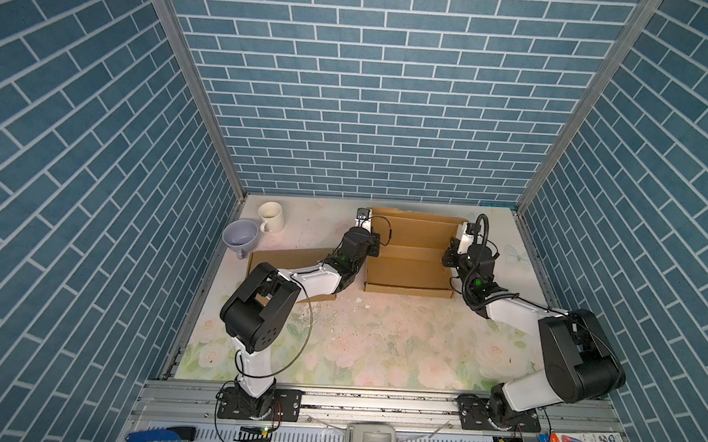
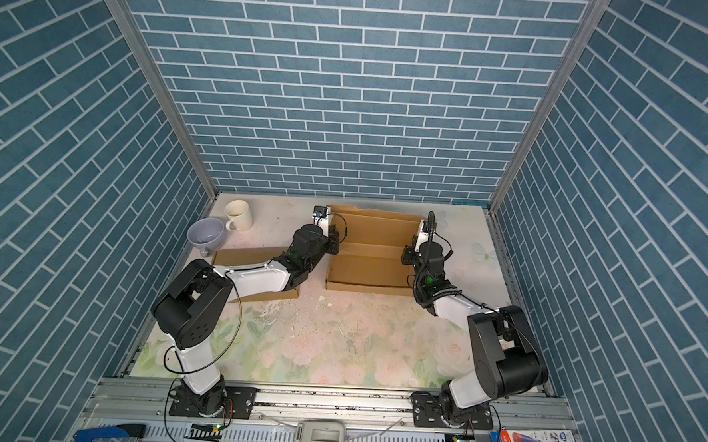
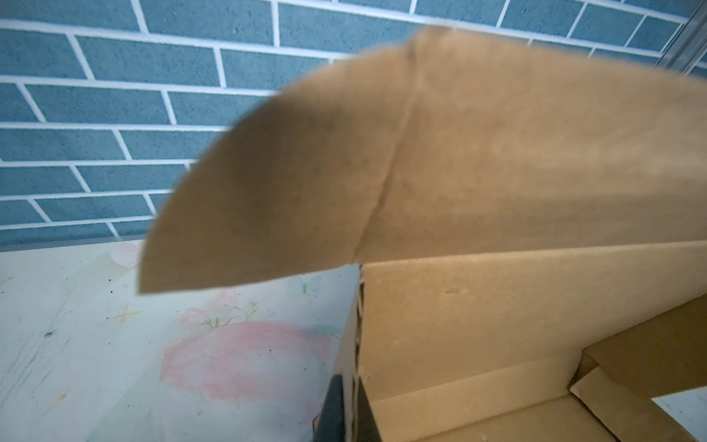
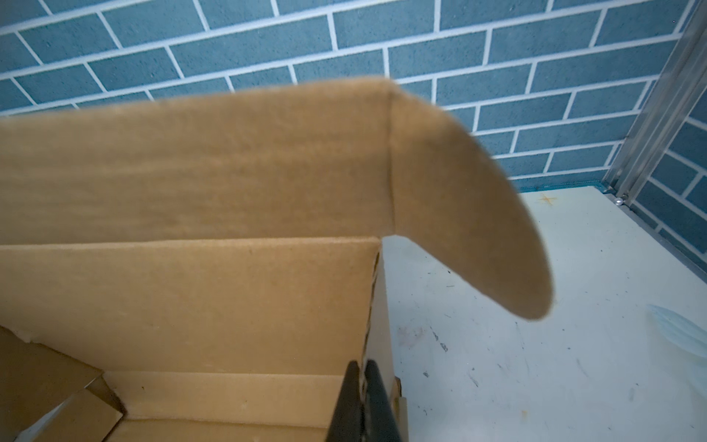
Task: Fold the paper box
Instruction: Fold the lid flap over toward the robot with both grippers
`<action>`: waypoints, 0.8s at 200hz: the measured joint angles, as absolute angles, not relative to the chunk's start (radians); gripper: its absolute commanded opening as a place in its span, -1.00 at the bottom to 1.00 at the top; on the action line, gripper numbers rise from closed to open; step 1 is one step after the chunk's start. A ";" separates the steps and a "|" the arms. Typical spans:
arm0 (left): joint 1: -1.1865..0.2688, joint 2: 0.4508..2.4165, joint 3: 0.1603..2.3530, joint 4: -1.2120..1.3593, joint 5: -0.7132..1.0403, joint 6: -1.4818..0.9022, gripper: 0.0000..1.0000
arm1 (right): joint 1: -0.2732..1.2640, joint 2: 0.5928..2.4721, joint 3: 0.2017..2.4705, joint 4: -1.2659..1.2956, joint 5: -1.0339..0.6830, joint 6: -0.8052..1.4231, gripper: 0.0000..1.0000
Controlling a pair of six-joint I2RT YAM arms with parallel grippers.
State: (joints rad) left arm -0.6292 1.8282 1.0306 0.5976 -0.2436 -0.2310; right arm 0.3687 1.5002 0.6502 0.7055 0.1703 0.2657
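The paper box (image 1: 408, 270) (image 2: 366, 268) is a brown cardboard tray standing open at the back middle of the table. Its lid (image 3: 516, 153) (image 4: 191, 172) is raised at the rear, with rounded ear flaps (image 3: 267, 191) (image 4: 459, 214) hanging out at each end. My left gripper (image 1: 373, 248) (image 2: 334, 246) (image 3: 354, 386) is shut on the box's left side wall, one finger inside and one outside. My right gripper (image 1: 450, 256) (image 2: 406, 256) (image 4: 363, 367) is shut the same way on the right side wall. Inside, the box floor (image 3: 497, 421) holds nothing.
A second flat cardboard sheet (image 1: 288, 258) lies left of the box, partly under the left arm. A white mug (image 1: 271, 217) and a tilted lavender cup (image 1: 240, 235) stand at the back left corner. Blue brick walls close three sides.
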 measured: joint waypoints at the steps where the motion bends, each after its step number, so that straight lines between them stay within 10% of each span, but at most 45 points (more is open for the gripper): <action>1: -0.630 1.828 1.029 0.599 -0.244 -0.231 -1.00 | 0.369 1.499 0.648 0.708 0.171 0.266 -1.00; 160: -0.692 1.833 0.925 0.762 -0.332 -0.252 -1.00 | 0.439 1.491 0.521 0.877 0.319 0.313 -1.00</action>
State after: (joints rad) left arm -0.6918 1.8328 0.9249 0.7620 -0.3321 -0.2516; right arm 0.4389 1.4906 0.5209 0.8772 0.3195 0.3126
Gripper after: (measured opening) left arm 0.052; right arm 0.046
